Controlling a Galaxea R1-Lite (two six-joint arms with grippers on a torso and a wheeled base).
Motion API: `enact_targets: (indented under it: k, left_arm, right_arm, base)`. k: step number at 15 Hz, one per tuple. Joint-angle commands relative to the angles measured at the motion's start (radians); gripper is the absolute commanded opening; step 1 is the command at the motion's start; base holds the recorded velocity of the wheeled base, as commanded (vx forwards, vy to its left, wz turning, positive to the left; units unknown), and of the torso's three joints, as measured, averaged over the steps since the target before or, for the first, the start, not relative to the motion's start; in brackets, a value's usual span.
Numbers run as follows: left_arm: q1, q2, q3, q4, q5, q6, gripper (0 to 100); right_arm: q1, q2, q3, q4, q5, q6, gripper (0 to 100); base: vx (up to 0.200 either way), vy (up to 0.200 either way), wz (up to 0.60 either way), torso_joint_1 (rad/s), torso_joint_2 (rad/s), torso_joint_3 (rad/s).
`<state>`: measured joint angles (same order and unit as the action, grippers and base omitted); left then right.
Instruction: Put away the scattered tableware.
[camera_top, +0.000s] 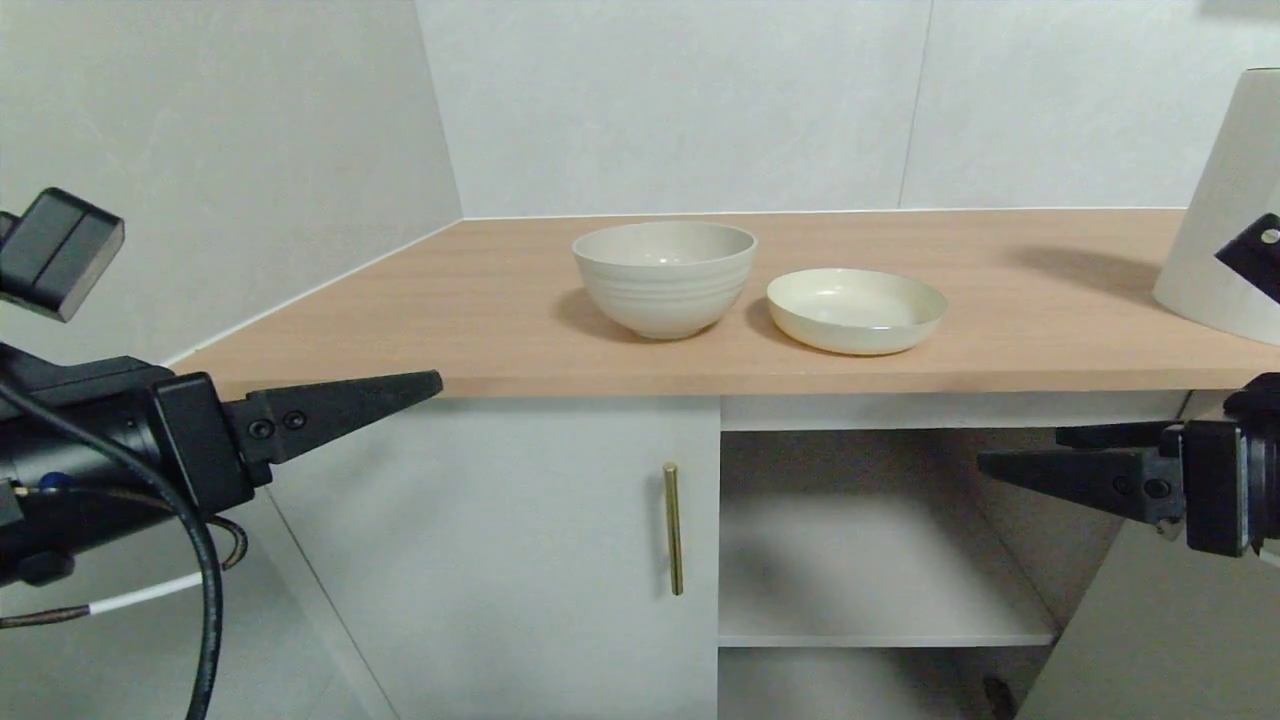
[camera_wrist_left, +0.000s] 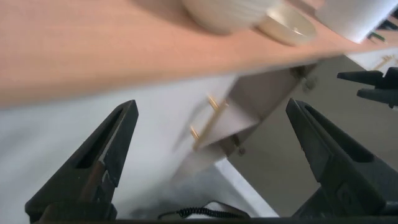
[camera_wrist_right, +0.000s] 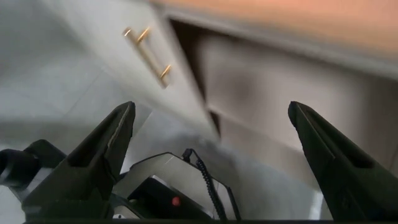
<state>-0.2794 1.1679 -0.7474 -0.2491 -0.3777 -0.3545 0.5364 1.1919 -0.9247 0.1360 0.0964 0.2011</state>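
1. Cream ribbed bowl (camera_top: 664, 277) stands upright mid-counter (camera_top: 420, 320). A shallow cream dish (camera_top: 856, 310) sits just beside it on the right, not touching.
2. Under the wooden counter is a closed white cabinet door (camera_top: 520, 540) with a brass handle (camera_top: 673, 528). Right of it is an open compartment with a white shelf (camera_top: 880, 590).
3. Left pincer (camera_wrist_left: 211, 107): spread wide, empty, near the counter's front edge, left of the door.
4. Right pincer (camera_wrist_right: 211, 107): spread wide, empty, before the open compartment.
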Motion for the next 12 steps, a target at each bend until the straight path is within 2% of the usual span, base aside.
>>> enact_targets:
  k: [1, 10, 12]
  left_arm:
    - [0.0, 0.003, 0.002, -0.004, 0.0, -0.001, 100]
    - [0.0, 0.006, 0.002, -0.004, -0.001, -0.001, 100]
    - [-0.001, 0.007, 0.002, -0.004, -0.001, -0.001, 100]
  right_arm:
    - [0.001, -0.003, 0.003, 0.001, 0.0, -0.005, 100]
    - [0.001, -0.008, 0.009, 0.002, 0.002, -0.02, 100]
    - [0.001, -0.006, 0.009, 0.001, 0.002, -0.022, 100]
  base:
    - [0.0, 0.0, 0.0, 0.0, 0.0, 0.0]
    - [0.0, 0.0, 0.0, 0.0, 0.0, 0.0]
    - [0.0, 0.0, 0.0, 0.027, -0.19, -0.151]
